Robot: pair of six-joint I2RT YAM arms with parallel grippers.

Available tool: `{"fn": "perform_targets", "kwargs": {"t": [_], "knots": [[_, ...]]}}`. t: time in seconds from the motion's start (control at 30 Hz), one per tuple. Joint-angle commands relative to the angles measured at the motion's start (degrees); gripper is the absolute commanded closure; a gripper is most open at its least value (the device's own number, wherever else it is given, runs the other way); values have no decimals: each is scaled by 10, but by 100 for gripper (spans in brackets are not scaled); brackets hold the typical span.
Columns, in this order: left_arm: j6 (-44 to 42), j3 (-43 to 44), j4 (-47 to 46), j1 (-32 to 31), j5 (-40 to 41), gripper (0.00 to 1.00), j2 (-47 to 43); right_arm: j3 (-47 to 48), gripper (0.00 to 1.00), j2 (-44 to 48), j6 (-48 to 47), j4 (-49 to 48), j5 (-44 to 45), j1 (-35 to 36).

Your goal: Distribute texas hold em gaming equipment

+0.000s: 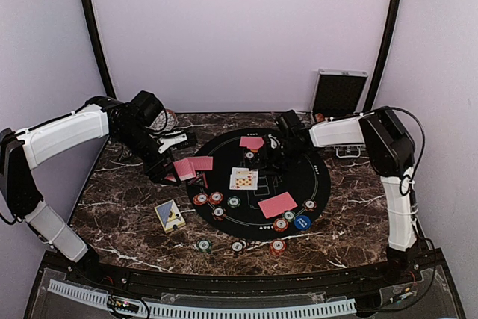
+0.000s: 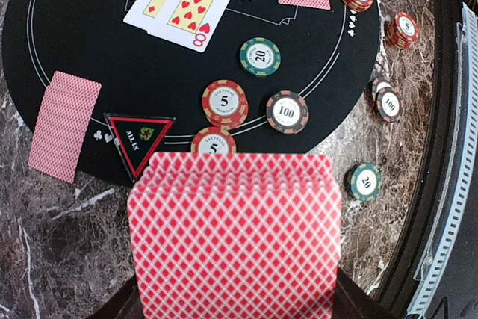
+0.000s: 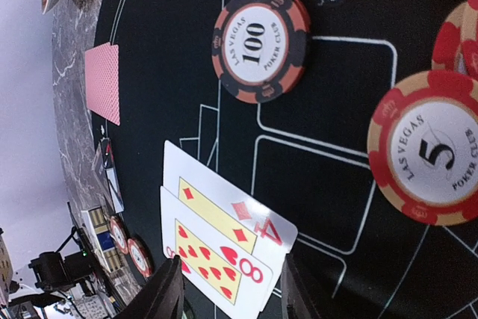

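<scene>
My left gripper [image 1: 176, 172] [image 2: 235, 293] is shut on a fanned deck of red-backed cards [image 2: 235, 222] at the left rim of the round black mat [image 1: 317, 184]. Two face-up cards [image 1: 243, 178] [image 3: 224, 248], a four of diamonds and an eight of hearts, lie at the mat's middle. My right gripper [image 1: 262, 160] [image 3: 231, 282] hangs over their end, open, with the eight's corner between its fingers and a gap beside one. Face-down cards [image 1: 277, 205] [image 2: 66, 125] and poker chips [image 2: 224, 102] [image 3: 261, 42] are spread over the mat.
A black triangular all-in marker [image 2: 140, 140] lies by the deck. Chips sit in three spots on the marble in front of the mat. A blue and yellow card box [image 1: 170, 215] lies front left. A silver case [image 1: 338, 93] stands at the back right.
</scene>
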State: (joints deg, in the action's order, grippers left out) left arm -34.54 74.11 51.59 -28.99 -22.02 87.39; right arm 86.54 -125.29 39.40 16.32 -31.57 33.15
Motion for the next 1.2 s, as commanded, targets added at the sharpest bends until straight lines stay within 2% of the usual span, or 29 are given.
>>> {"fn": "perform_targets", "kwargs": {"t": [0.0,0.2,0.3,0.5,0.7,1.17], "knots": [[-8,10,17,2,-6,100,-19,25,55,-31,9,2,3,2],[-9,10,17,2,-4,100,-21,58,55,-18,-9,34,25,2],[-10,11,17,2,-5,100,-22,40,54,14,-2,18,21,3],[-10,13,14,2,-10,100,-18,9,38,80,49,-58,-17,46],[-9,22,16,2,-16,100,-11,34,27,71,108,-125,-63,106],[-9,18,16,2,-20,100,-16,82,26,11,194,-238,-125,181]]}}
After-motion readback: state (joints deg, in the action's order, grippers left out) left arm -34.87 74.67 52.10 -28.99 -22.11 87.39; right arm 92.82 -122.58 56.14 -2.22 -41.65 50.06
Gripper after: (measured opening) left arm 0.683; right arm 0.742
